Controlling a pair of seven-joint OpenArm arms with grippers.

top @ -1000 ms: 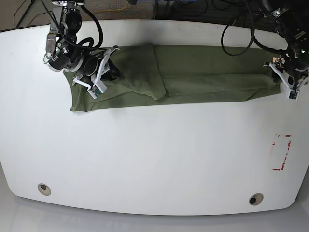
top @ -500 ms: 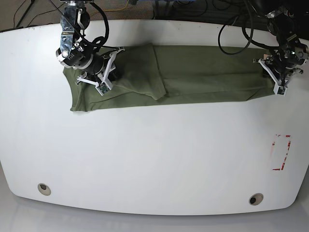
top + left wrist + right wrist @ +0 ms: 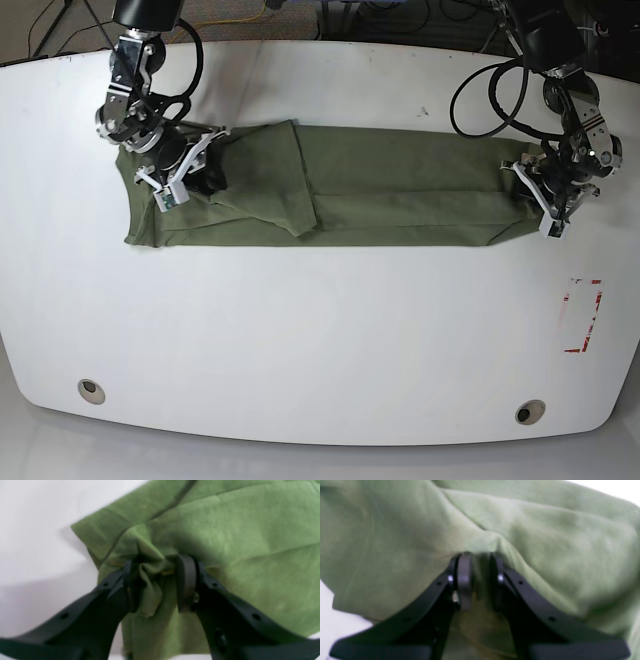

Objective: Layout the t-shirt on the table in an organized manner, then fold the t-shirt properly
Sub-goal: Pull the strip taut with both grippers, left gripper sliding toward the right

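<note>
Both grippers pinching the olive t-shirt (image 3: 380,185), a long folded strip across the far desk (image 3: 320,330): left gripper (image 3: 157,580) jaws hold a bunched end, right gripper (image 3: 477,580) jaws narrow on a ridge; thin grip may slip and skew the fold.

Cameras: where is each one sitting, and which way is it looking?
Base: high above, looking down on the white table, the shirt and both arms.
Left wrist: on the left arm, looking along its black fingers at bunched shirt cloth; left gripper.
Right wrist: on the right arm, looking at cloth pinched in the right gripper.
All three show the green shirt.
</note>
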